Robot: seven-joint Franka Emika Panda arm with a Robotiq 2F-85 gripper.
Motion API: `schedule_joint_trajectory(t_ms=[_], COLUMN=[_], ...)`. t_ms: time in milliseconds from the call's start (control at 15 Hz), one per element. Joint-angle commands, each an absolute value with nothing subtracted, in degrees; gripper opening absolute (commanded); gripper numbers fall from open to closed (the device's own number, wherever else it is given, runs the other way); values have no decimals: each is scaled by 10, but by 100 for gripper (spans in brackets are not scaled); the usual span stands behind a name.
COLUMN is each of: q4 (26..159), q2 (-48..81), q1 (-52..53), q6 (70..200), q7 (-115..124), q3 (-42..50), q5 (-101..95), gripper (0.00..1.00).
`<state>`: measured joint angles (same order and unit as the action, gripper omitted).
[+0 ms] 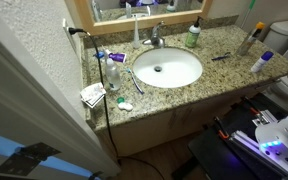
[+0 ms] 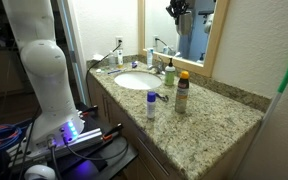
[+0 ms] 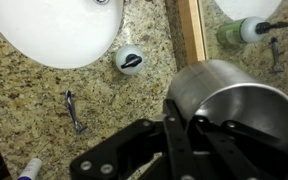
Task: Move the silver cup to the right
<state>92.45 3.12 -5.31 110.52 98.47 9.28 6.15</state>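
One silver cup [image 3: 236,100] w/ rim clamped in end effector [image 3: 187,126].

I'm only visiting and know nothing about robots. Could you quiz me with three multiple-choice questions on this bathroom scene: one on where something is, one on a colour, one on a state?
1. Where is the silver cup?
A. in a drawer
B. at the fingers of the gripper
C. on the floor

2. What colour is the sink basin?
A. black
B. green
C. white

3. How does the silver cup look inside?
A. empty
B. stuffed with toothbrushes
C. closed by a lid

Answers:
1. B. The wrist view shows the cup's wall right at the gripper's fingers, with the granite counter beyond it.
2. C. The basin is white in both exterior views.
3. A. The wrist view looks into the open cup and shows only bare metal.
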Motion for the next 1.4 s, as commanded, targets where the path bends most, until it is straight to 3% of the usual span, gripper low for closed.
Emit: schedule_joint_trajectory(t_ms=[0,867,933,1067,1133,1333], q4=[922,1029,1033,1030,1030,1051], q2=[32,139,152,157,152,181], q1=[-58,-103,-105,-104,-103,-101], q6=[1103,1135,1139,1139,1139,1225], q7=[988,1043,1045,1045,1045,1039], q3=[86,139,141,141,140,132], q5=[61,47,47,47,47,65], gripper=[2,2,7,7,2,2])
